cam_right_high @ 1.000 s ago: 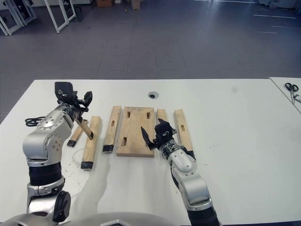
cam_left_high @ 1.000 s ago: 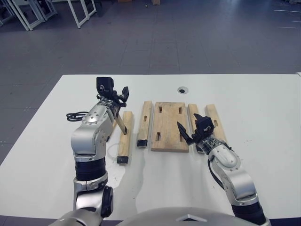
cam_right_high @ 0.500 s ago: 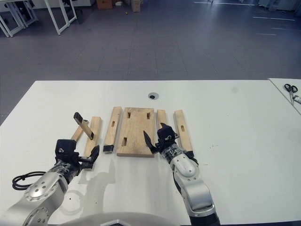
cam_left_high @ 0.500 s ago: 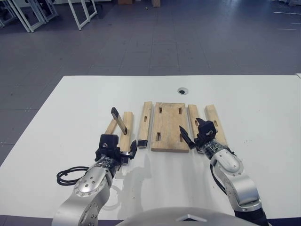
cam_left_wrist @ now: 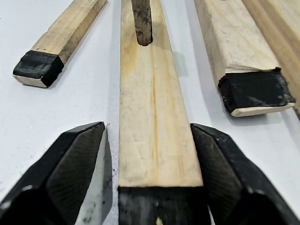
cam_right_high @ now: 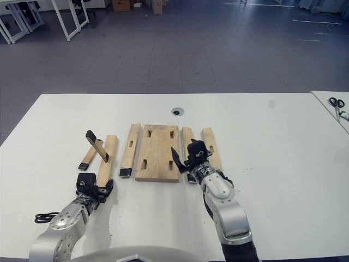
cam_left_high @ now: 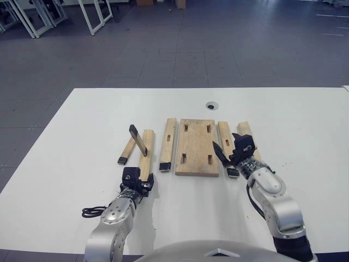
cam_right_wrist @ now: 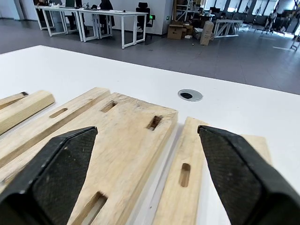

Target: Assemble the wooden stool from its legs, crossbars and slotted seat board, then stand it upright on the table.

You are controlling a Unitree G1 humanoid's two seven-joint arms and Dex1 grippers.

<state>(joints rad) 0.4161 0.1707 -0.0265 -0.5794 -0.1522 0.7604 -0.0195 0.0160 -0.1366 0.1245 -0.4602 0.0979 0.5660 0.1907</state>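
The slotted seat board (cam_left_high: 196, 146) lies flat mid-table. Left of it lie a leg (cam_left_high: 168, 143), a second leg (cam_left_high: 145, 152) with a dark crossbar (cam_left_high: 138, 140) standing tilted in its slot, and a short bar (cam_left_high: 126, 151). Two more legs (cam_left_high: 224, 143) (cam_left_high: 246, 135) lie to the board's right. My left gripper (cam_left_wrist: 154, 187) is open, its fingers (cam_left_wrist: 77, 164) either side of the near, black-capped end of the slotted leg (cam_left_wrist: 152, 117). My right gripper (cam_left_high: 229, 148) is open, hovering over the inner right leg (cam_right_wrist: 183, 187) beside the board (cam_right_wrist: 117, 136).
A round cable hole (cam_left_high: 211, 104) sits behind the board. A black cable (cam_left_high: 92, 210) loops out from my left arm. Scissors (cam_right_high: 338, 102) lie on a neighbouring table at far right. The white table (cam_left_high: 305, 125) has free room right of the parts.
My left gripper let go of the crossbar, leaving it tilted in the leg's slot, drew back toward me, then came forward to the leg's near end. My right gripper edged forward and right.
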